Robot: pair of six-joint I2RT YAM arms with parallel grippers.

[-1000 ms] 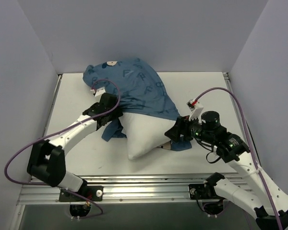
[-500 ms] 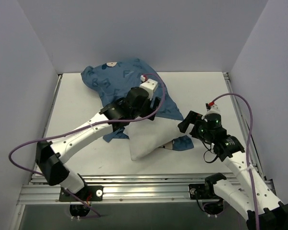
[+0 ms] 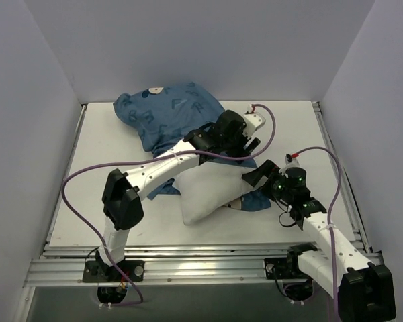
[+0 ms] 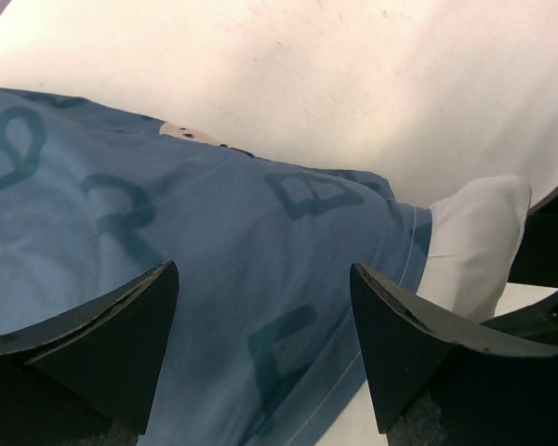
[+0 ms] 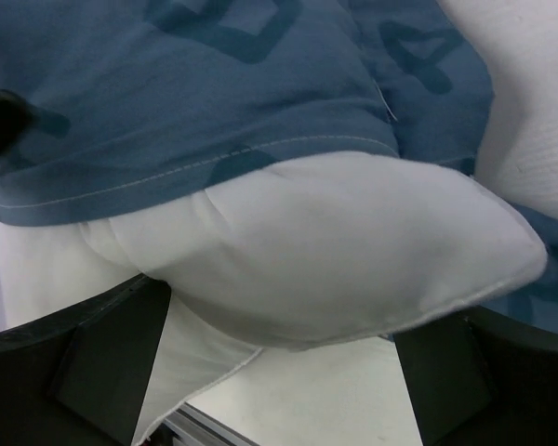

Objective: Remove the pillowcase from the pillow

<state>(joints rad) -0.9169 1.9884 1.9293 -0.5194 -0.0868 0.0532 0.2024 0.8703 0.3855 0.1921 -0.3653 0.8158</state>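
Tabletop (image 3: pixel 97 157): pillowcase (image 4: pixel 121 214) under L gripper (image 4: pixel 262 271); pillow (image 5: pixel 353 251) corner betw R gripper (image 5: pixel 279 316) jaws.

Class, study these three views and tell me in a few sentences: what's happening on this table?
Two robot arms are taking a blue printed pillowcase off a white pillow. The pillowcase covers the pillow's far end, and the near end is bare. The left gripper is open over the pillowcase near its hem, gripping nothing. The right gripper is open too, facing a bare corner of the pillow. The pillowcase is not yet off.
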